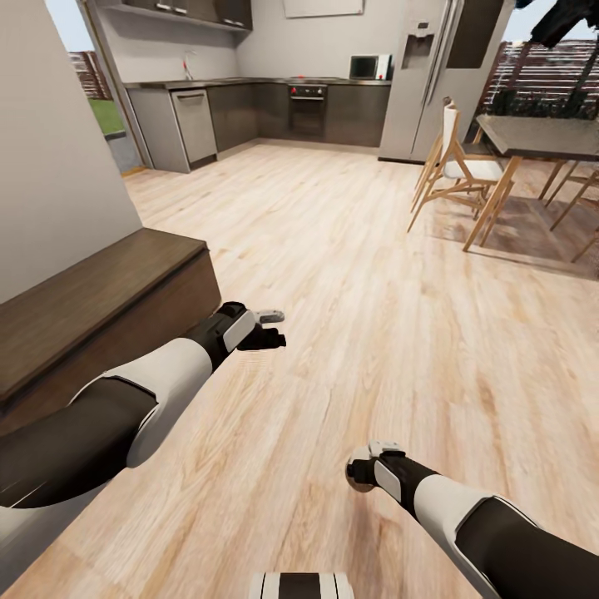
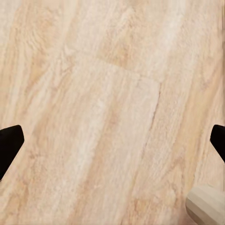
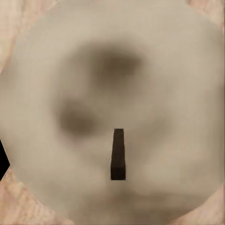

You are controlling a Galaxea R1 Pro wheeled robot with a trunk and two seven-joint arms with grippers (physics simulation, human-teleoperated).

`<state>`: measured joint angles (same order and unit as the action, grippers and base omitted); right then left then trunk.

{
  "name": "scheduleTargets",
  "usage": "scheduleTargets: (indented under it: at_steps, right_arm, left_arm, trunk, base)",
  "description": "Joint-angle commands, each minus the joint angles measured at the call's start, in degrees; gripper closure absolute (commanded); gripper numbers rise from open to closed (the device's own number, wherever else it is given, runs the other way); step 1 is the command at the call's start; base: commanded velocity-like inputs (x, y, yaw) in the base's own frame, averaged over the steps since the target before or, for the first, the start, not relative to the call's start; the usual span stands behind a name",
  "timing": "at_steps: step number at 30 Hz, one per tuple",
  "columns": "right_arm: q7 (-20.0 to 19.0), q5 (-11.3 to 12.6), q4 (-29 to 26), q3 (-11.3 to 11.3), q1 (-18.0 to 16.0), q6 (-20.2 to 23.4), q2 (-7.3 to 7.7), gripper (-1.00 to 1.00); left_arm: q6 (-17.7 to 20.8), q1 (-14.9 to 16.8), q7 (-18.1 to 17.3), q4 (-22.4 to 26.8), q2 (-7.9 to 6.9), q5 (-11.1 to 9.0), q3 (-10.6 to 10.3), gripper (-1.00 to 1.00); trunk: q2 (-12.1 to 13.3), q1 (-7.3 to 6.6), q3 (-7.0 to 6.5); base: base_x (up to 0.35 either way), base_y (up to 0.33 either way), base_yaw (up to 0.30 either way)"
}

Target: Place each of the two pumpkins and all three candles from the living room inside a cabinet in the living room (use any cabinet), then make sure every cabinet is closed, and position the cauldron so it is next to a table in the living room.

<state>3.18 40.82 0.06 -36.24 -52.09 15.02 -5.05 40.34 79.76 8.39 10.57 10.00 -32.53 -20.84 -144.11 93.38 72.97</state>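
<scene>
I hold the left arm out over the wood floor (image 1: pixel 349 274), its gripper (image 1: pixel 264 329) just off the end of the cabinet (image 1: pixel 91 291). The left wrist view looks down on pale planks, with the two dark fingertips (image 2: pixel 9 145) standing wide apart at opposite edges of the picture and nothing between them, so that gripper is released. A pale rounded object sits at one corner of that view; I cannot tell what it is.

The right arm is low and near the trunk, its gripper (image 1: pixel 366 466) pointing toward the floor. In the right wrist view a candle (image 3: pixel 112 108) sits very close to the camera: a round tan-grey top, blurred, with a short dark wick (image 3: pixel 118 154) standing up from it. In the head view I see a small pale round shape at the tip of that gripper. The fingers are clenched around the candle, grasping it.

The cabinet runs along the wall on my left, dark brown with a plain flat top; from here I see its top and end panel, and I cannot tell whether its doors are closed.

Farther off lies the kitchen (image 1: pixel 274 100) with grey cupboards, an oven and a tall fridge (image 1: pixel 433 75). On the right stands a dining table (image 1: pixel 541 137) with wooden chairs (image 1: pixel 453 170).
</scene>
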Motion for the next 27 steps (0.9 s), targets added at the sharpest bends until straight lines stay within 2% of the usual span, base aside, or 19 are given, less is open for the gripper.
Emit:
scheduleTargets:
  at_steps: [1,27]
  right_arm:
    - [0.15,0.58,0.02,-0.42,-0.03,0.19,-0.02,1.00]
    - [-0.11,0.67,0.02,-0.41,-0.03,0.19,0.04,1.00]
  left_arm:
    - [0.18,0.00,0.48,0.06,0.00,-0.61,-0.25,-1.00]
    - [0.06,0.00,0.58,-1.10,0.00,-0.52,-0.25,-1.00]
  trunk:
    - [0.00,-0.03,-0.27]
    - [0.35,-0.70,-7.92]
  base:
    - [0.000,0.000,0.000]
    - [0.000,0.000,0.018]
